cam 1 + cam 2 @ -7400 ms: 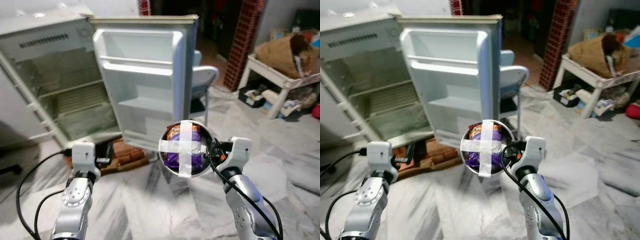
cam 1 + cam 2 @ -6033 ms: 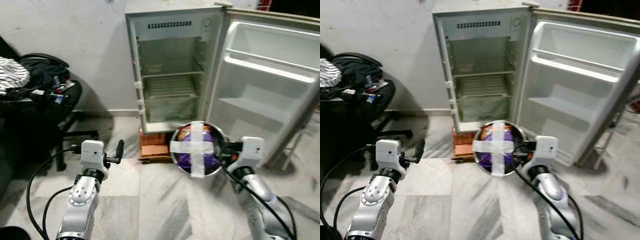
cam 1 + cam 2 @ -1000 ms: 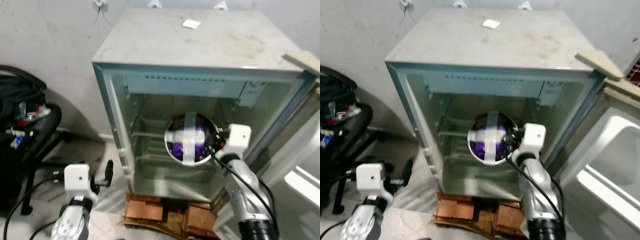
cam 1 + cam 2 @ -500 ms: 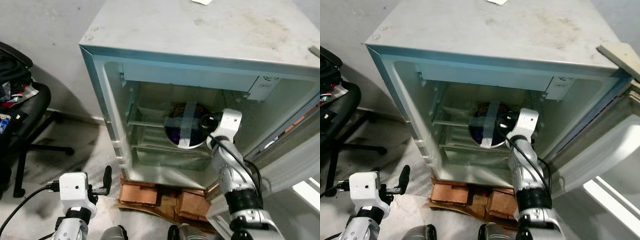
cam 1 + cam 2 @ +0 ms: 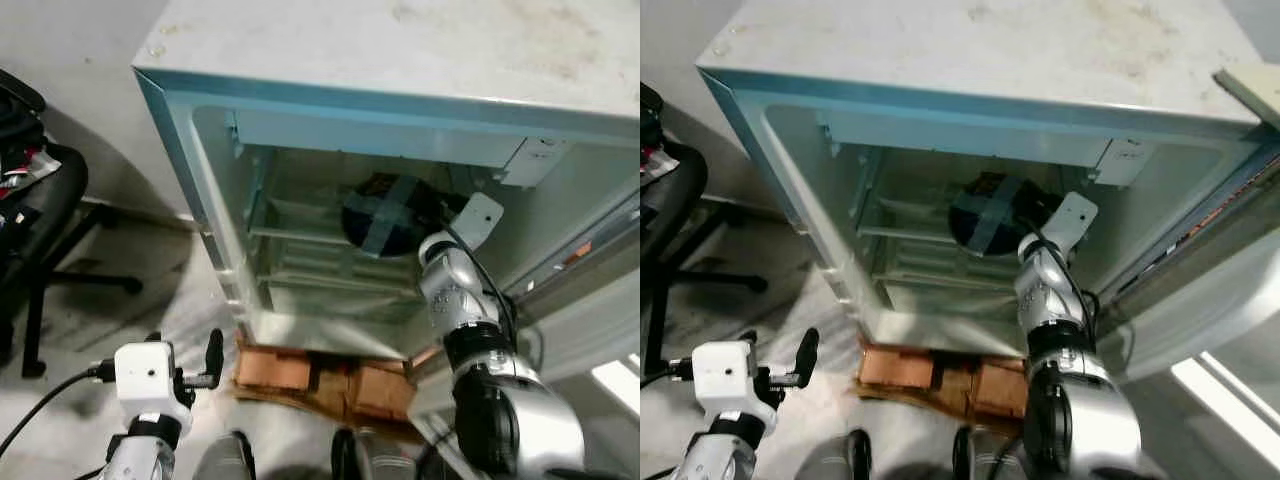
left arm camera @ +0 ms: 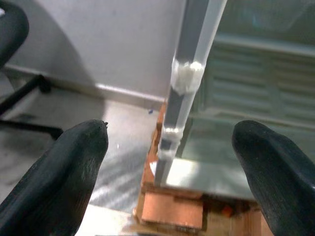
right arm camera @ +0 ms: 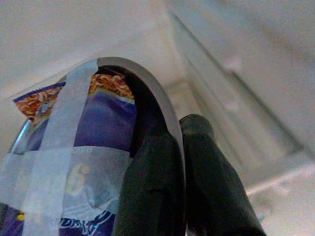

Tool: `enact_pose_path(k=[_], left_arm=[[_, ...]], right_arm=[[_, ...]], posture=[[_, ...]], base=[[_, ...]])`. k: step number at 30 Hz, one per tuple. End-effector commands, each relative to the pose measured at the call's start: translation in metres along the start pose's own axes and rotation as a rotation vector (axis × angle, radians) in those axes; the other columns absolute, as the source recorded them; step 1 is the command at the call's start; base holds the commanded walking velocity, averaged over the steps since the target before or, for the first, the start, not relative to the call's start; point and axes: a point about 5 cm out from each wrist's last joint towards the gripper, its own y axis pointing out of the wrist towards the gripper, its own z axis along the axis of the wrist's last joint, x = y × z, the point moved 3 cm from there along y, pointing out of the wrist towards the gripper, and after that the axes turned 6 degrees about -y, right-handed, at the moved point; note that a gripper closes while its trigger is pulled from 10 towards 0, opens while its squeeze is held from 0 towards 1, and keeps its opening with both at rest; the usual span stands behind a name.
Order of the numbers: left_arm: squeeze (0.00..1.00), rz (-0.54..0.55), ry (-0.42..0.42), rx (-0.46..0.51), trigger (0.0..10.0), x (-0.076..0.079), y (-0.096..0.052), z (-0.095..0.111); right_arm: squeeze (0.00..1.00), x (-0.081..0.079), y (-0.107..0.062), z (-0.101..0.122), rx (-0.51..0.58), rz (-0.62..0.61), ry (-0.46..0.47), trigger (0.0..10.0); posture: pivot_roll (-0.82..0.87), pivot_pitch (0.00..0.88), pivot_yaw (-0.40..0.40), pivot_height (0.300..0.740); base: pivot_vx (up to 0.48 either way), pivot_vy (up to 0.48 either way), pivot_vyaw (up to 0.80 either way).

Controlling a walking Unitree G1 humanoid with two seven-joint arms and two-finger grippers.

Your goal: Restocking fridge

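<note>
A steel bowl holds a purple snack packet under a cross of white tape. It hangs tilted inside the open fridge, above the wire shelf and close under the top compartment. My right gripper is shut on the bowl's rim, with one finger inside and one outside; the arm reaches in through the fridge opening. My left gripper stands open and holds nothing, low by the fridge's left front corner.
The fridge stands on red bricks on the marble floor. Its door hangs open to the right. A black office chair with clutter is at the left. My feet are just before the bricks.
The right arm has pushed the bowl deeper and lower into the fridge, into shadow. The camera has moved closer and tilted down. The left arm stays low.
</note>
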Motion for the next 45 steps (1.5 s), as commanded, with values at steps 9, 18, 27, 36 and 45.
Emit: enact_pose_path(k=[9,18,27,36,45], left_arm=[[0.0,0.026,-0.013,-0.039,10.0,0.003,-0.014,-0.001],[0.0,0.043,-0.028,-0.049,10.0,0.005,-0.013,-0.002],[0.0,0.08,-0.02,-0.02,10.0,-0.004,0.002,0.004],[0.0,0.111,0.027,-0.004,10.0,-0.014,0.017,0.007],[0.0,0.044,0.031,0.021,10.0,-0.008,0.043,0.011]], right_arm=[[1.0,-0.002,0.006,0.001,-0.053,-0.109,0.214,10.0],[1.0,-0.036,0.01,0.034,0.012,0.032,0.466,10.0],[1.0,-0.027,0.01,0.031,0.061,0.132,0.36,10.0],[1.0,-0.012,0.006,0.033,0.166,0.268,0.033,10.0],[1.0,-0.02,-0.025,0.002,0.244,0.493,-0.205,10.0]], posture=[[0.2,0.343,-0.095,0.74],[0.19,0.334,-0.111,0.74],[0.18,0.28,-0.107,0.74],[0.15,0.23,-0.084,0.74],[0.1,0.142,-0.06,0.74]], base=[[0.0,0.0,0.0],[0.0,0.0,0.0],[0.0,0.0,0.0],[0.0,0.0,0.0],[0.0,0.0,0.0]])
